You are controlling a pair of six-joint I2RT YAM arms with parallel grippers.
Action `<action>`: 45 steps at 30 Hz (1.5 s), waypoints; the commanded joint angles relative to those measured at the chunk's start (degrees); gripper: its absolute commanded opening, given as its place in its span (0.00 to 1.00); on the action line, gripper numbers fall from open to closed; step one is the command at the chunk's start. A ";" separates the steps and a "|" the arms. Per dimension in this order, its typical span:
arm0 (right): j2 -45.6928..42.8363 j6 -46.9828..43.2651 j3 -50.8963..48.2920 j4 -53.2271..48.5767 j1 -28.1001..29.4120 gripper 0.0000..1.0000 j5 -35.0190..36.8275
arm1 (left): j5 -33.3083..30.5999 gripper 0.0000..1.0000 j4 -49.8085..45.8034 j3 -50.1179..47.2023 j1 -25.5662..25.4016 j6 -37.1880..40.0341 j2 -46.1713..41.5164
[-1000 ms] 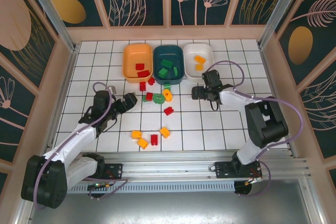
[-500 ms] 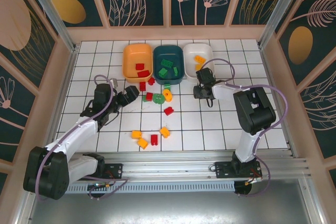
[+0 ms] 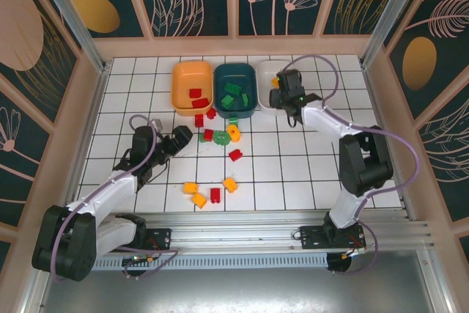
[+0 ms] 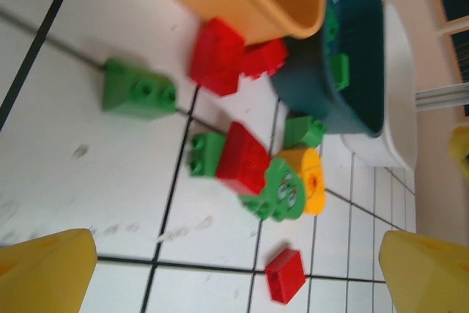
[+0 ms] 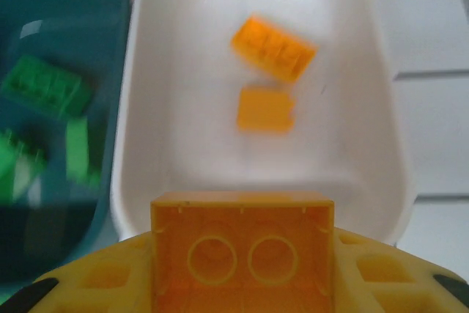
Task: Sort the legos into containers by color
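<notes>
"Why is the right tool [image 3: 282, 96] above the white tray [image 5: 370, 159]?"

"It pinches an orange brick [image 5: 242, 243] over the tray's near rim, likely to join two orange bricks [image 5: 272, 48] inside. The left tool [image 3: 182, 135], spread wide, hovers by loose legos [image 4: 242, 159], well short of that tray."
</notes>
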 commanded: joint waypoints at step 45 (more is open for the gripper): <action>0.72 -0.44 -12.55 -3.26 28.74 0.75 -3.12 | -5.32 0.98 -10.75 -1.02 0.28 -1.10 -4.98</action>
